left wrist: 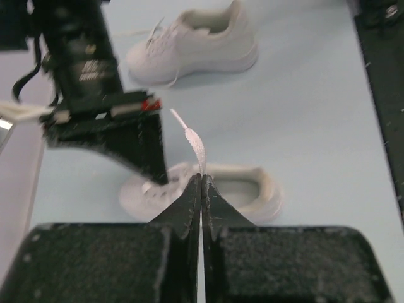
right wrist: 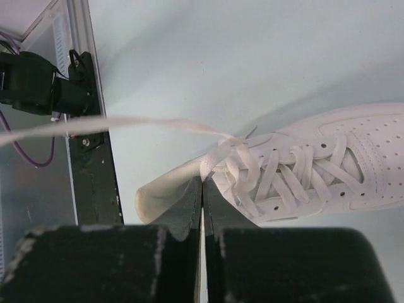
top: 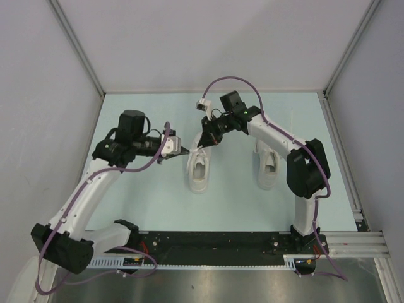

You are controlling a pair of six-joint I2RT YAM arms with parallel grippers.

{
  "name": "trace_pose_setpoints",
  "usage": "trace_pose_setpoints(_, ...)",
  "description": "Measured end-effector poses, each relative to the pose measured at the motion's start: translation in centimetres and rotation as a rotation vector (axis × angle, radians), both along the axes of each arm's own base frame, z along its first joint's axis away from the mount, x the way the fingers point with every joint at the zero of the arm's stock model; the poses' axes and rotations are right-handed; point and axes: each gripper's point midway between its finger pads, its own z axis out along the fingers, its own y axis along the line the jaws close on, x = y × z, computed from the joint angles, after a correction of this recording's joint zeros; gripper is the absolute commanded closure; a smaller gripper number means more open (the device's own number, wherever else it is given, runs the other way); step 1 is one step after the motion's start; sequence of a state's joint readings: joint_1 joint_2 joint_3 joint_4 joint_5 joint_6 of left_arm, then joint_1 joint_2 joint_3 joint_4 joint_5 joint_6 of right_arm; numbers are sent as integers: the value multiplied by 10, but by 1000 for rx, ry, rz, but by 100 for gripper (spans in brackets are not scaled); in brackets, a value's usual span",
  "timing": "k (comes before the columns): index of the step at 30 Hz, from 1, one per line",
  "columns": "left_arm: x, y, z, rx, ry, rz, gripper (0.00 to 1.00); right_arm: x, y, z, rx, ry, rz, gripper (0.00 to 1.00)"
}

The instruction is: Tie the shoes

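Two white shoes lie side by side on the table (top: 151, 202), toes away from the arm bases: the left shoe (top: 199, 173) between the arms, the right shoe (top: 266, 170) partly under the right arm. Both grippers meet over the left shoe's laced front. The left gripper (left wrist: 201, 180) is clamped on a lace (left wrist: 197, 146), whose tip sticks out past the fingertips. The right gripper (right wrist: 202, 183) has its jaws together, touching a lace loop at the top eyelets; whether it pinches that loop I cannot tell. One strand runs taut sideways from the shoe.
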State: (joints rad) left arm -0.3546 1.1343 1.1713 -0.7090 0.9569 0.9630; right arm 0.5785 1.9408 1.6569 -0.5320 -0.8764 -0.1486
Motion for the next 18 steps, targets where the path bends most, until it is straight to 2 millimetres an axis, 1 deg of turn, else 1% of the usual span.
trace_pose_setpoints(2, -21, -13, 3, -26, 5, -46, 100, 0, 1, 0, 2, 3, -4, 100)
trace_pose_setpoints(4, -40, -26, 0, -47, 12, -93, 100, 0, 1, 0, 5, 8, -5, 100)
trace_pose_setpoints(5, -52, -36, -3, -56, 16, -125, 100, 0, 1, 0, 6, 9, -4, 100)
trace_pose_setpoints(6, -58, -42, -6, -60, 19, -144, 100, -1, 1, -1, 6, 10, -4, 100)
trace_pose_setpoints(8, -71, -61, -15, -63, 22, -192, 100, -2, 2, -1, 10, 13, 1, 100)
trace_pose_setpoints(11, -77, -87, -25, -58, 16, -232, 100, -5, 3, -2, 16, 19, 13, 100)
trace_pose_setpoints(13, -76, -106, -30, -60, -7, -255, 100, -7, 4, -2, 23, 20, 25, 100)
trace_pose_setpoints(15, -75, -124, -38, -58, -25, -274, 100, -11, 5, 0, 35, 22, 44, 100)
trace_pose_setpoints(18, -66, -144, -54, -47, -46, -279, 100, -14, 5, 1, 43, 22, 67, 100)
